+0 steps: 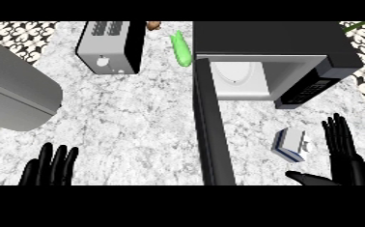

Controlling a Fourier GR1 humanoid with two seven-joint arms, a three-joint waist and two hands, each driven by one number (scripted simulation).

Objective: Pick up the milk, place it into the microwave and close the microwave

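The small white-and-blue milk carton (291, 144) lies on the white marble-patterned table (135, 124) near its front right corner, apparently tipped onto its side, and is not held. It sits between the open black microwave door (212, 134), which swings out towards the front edge, and the robot's right hand (341, 148).

The right hand stands just beside the carton on its right, fingers straight and spread, thumb stretched out to the left, in front of the carton; no contact is visible. The left hand (51, 165) shows at the front left corner, open and fingers up, at rest.

The black microwave oven (285, 40) occupies the back right of the table. Its pale cavity (242, 78) is exposed and holds nothing that can be made out.

A silver and black toaster (110, 45) stands at the back, left of centre, with a long green vegetable (181, 49) between it and the microwave. A grey rounded object (21, 95) sits at the left edge, its identity uncertain.

Assessment: pick-up not yet begun. The carton is judged light and fairly stiff, with smooth faces that may slip and walls that could dent if squeezed. The soundest hold is across its two broad flat sides at mid-body, thumb opposing fingers, clear of the folded end. The door alongside narrows the approach from the left.
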